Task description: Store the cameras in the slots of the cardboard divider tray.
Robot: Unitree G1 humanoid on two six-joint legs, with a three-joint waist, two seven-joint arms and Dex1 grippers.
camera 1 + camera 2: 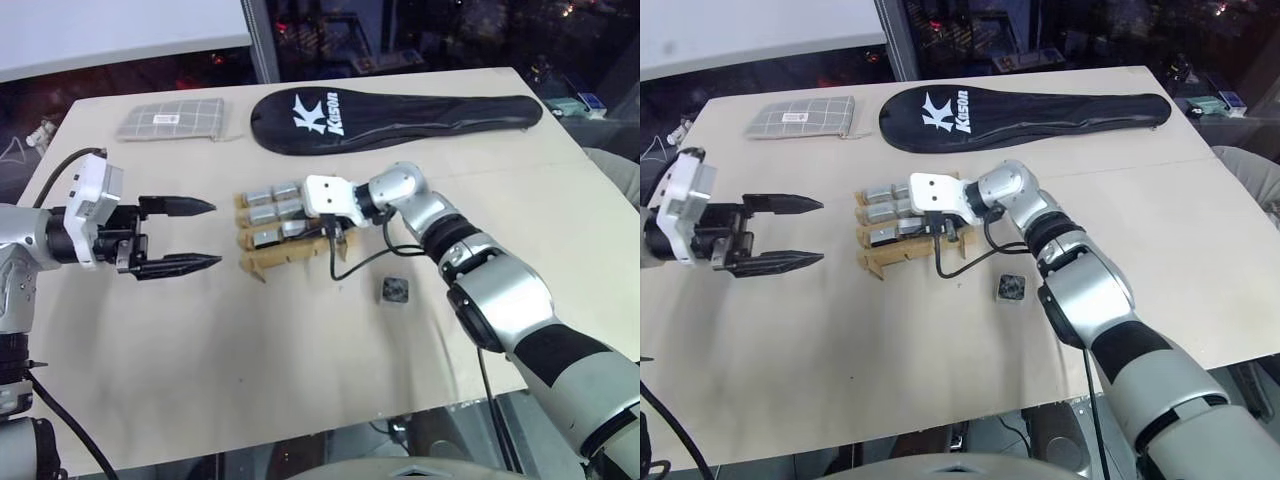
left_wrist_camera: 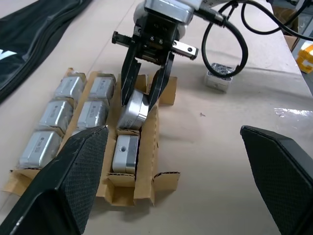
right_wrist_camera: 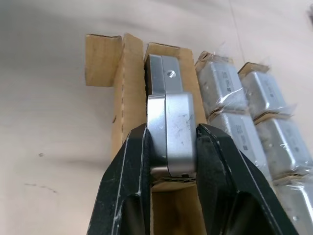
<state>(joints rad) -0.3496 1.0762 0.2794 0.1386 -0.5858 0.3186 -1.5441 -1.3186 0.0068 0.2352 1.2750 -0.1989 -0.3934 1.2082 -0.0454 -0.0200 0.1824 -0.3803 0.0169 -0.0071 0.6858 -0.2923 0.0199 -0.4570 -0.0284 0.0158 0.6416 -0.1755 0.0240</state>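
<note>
The cardboard divider tray [image 1: 262, 262] lies mid-table, two of its rows filled with several wrapped silver cameras [image 1: 270, 213]. In the wrist views my right gripper [image 3: 172, 131] is shut on one silver camera [image 3: 174, 110], held tilted over the tray's nearest row. Beyond it another camera [image 3: 164, 78] sits in a slot of that same row. A dark-faced camera [image 1: 394, 290] lies loose on the table, to the right of the tray. My left gripper [image 1: 213, 234] hovers left of the tray, open, with nothing between its fingers.
A grey checked pouch [image 1: 170, 120] and a long black racket cover [image 1: 400, 118] lie along the far side of the table. A black cable [image 1: 365, 262] loops above the table beside my right wrist. The table's front edge [image 1: 250, 437] is near.
</note>
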